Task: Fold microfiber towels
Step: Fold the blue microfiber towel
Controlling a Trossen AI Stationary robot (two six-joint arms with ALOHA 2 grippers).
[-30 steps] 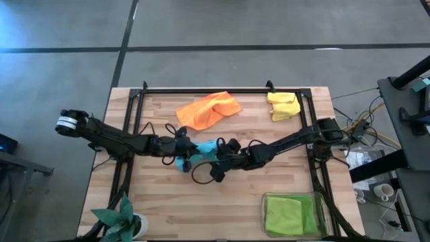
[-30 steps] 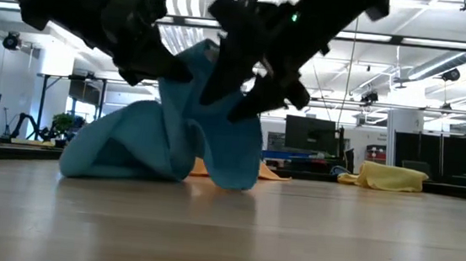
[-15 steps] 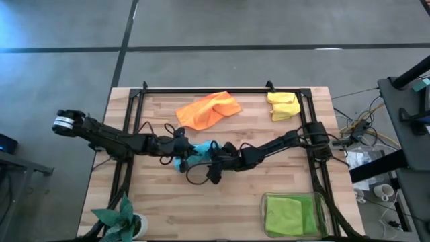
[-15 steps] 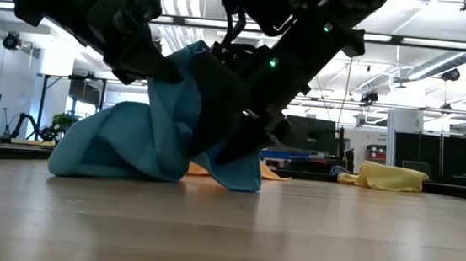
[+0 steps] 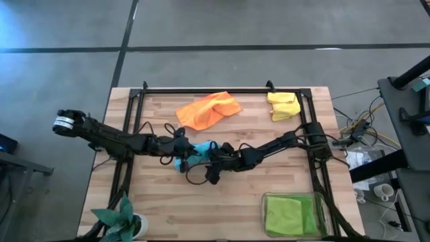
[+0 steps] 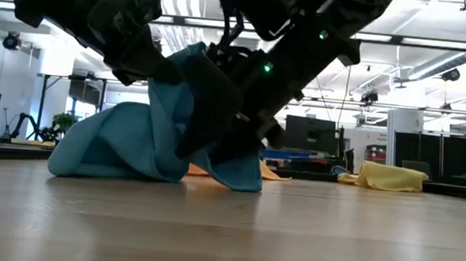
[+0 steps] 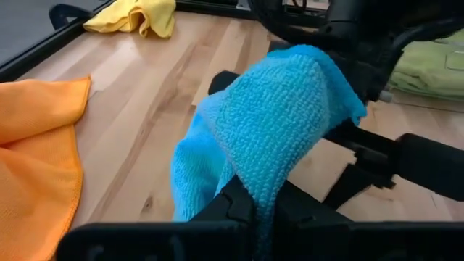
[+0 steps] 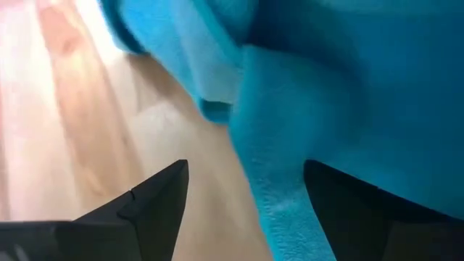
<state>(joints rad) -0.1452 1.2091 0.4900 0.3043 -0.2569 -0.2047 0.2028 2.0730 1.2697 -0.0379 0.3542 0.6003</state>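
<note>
A light blue towel [image 5: 199, 148] is bunched up at the table's middle; it also shows in the low view [image 6: 135, 139]. My left gripper [image 5: 180, 154] comes from the table's left and is shut on it. My right gripper [image 5: 212, 160] comes from the right, low at the towel's right side. In the right wrist view its open fingers [image 8: 156, 199] stand on either side of a hanging towel edge [image 8: 272, 192]. My left gripper pinches a raised fold of the towel [image 7: 255, 190] between its two fingers, coming nearly level from the table's left. The towel drapes over and past the fingertips. Its lower parts [image 6: 87, 160] rest on the table. Whether my open right gripper touches the towel, I cannot tell.
An orange towel [image 5: 208, 109] and a yellow towel [image 5: 283, 105] lie near the far edge. A clear tray [image 5: 321, 214] holding a yellow-green towel [image 5: 290, 215] stands at the near right. A small plant [image 5: 123, 218] stands at the near left corner.
My right gripper has gone down and toward the table's left, in close against the blue towel. The towel's hanging right part has shifted and its lower left part has slid a little left; my left gripper has kept its hold.
</note>
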